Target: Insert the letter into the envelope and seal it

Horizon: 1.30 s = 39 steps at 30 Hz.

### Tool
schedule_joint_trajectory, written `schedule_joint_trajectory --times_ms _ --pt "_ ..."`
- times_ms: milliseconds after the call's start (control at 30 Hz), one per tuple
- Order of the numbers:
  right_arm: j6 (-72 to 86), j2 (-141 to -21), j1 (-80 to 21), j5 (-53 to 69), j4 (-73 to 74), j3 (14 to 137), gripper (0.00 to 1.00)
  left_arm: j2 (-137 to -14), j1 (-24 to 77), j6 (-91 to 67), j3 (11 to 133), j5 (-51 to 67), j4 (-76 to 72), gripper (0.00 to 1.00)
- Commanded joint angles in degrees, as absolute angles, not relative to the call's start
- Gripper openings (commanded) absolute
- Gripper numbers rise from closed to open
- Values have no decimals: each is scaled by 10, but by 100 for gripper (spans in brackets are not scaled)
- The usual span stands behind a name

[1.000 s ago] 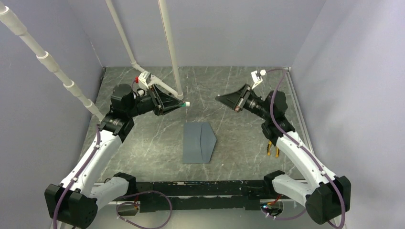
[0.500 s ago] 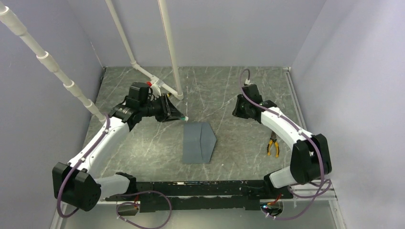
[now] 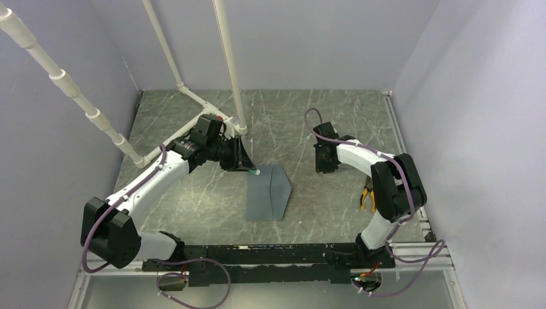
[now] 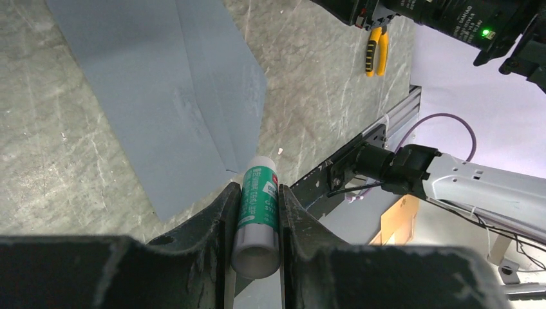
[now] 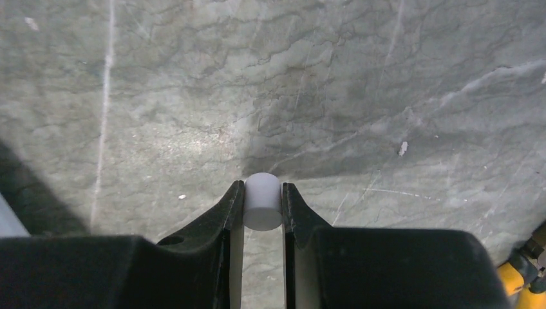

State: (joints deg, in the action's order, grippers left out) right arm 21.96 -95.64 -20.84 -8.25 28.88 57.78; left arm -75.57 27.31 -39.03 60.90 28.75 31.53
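Envelope (image 3: 266,193) lies flat mid-counter (image 3: 193,193), long axis near-to-far and slightly tilted, pointed flap sticking out flat to the right toward the right arm. Left end effector (image 3: 248,168) is at the envelope's far-left corner, fingers closed tight on a glue stick (image 4: 257,206) with a green-white label; the stick's tip points down at the far edge of the envelope, contact cannot be told. Right end effector (image 3: 324,168) is low over bare counter to the right of the envelope, apart from it, fingers pinched on a small white cap (image 5: 263,201) that sits at or just above the surface. Yellow-handled pliers (image 3: 368,198) lie well right, near the counter's right edge. Bare counter rings the envelope on the near, left and right sides. White pipes (image 3: 193,96) stand at far left, behind the left arm.
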Motion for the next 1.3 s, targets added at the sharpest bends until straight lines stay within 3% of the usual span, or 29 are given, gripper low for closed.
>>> schedule_joint_trajectory --times_ms 0,433,700,767,867,967,1067,1267 --pt "198 -976 -209 -82 287 585 19 -759 285 -366 642 262 322 2" --pt "193 -956 -210 -74 273 580 56 -764 292 -353 657 230 335 2" --pt "191 -843 -210 -43 279 590 63 -762 292 -344 666 247 340 2" --pt "168 -788 -210 48 243 571 68 -759 292 -336 668 270 332 2" --pt "119 -715 -211 279 133 519 75 -756 292 -321 671 324 308 3" --pt "124 -674 -229 455 27 478 76 -758 294 -307 682 363 301 2" --pt "107 -634 -278 489 -33 455 77 -758 295 -302 687 407 291 2" --pt "40 -629 -366 451 -7 483 77 -762 297 -309 685 480 257 3"
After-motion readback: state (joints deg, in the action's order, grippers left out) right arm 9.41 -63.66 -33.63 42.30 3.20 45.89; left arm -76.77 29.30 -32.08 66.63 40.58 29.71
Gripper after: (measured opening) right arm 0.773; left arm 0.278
